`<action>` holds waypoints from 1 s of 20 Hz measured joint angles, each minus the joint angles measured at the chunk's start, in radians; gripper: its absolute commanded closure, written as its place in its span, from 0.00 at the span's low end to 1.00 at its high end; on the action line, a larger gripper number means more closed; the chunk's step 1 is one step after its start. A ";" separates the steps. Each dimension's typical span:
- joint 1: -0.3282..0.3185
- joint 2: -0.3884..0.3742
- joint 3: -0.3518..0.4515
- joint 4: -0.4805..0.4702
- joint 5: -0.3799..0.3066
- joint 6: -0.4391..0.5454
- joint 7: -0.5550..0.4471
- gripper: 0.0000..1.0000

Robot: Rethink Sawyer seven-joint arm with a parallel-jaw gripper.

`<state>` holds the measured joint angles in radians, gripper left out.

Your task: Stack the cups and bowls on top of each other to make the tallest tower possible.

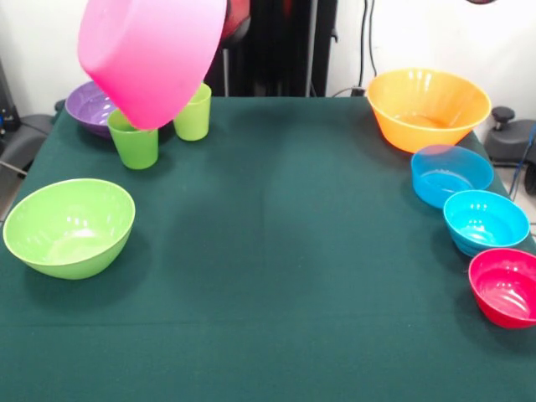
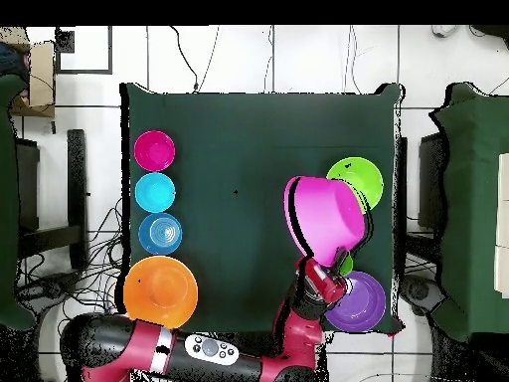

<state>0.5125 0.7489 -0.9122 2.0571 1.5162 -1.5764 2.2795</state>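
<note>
Got the pink bowl [image 1: 152, 57] up in the air, tilted, right over the two green cups [image 1: 134, 141] beside the purple bowl [image 1: 90, 105]. My claw [image 2: 324, 279] looks clamped on its rim, though the bowl covers the fingers in front and overhead is murky. I reckon the trick is levelling it before setting it down, and clearing those cups. No red cup in sight, maybe it's behind the pink bowl.

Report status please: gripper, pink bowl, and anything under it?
Gripper shut on pink bowl, bowl lifted and tilted. Two green cups and purple bowl close below. Nothing stacked yet.
</note>
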 measured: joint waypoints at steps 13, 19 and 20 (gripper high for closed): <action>0.052 -0.008 0.008 0.000 0.038 -0.005 0.000 1.00; 0.083 -0.008 0.022 0.000 0.099 -0.021 0.000 1.00; 0.086 -0.008 0.025 0.000 0.107 -0.024 0.000 1.00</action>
<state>0.5982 0.7407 -0.8876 2.0567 1.6236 -1.6000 2.2793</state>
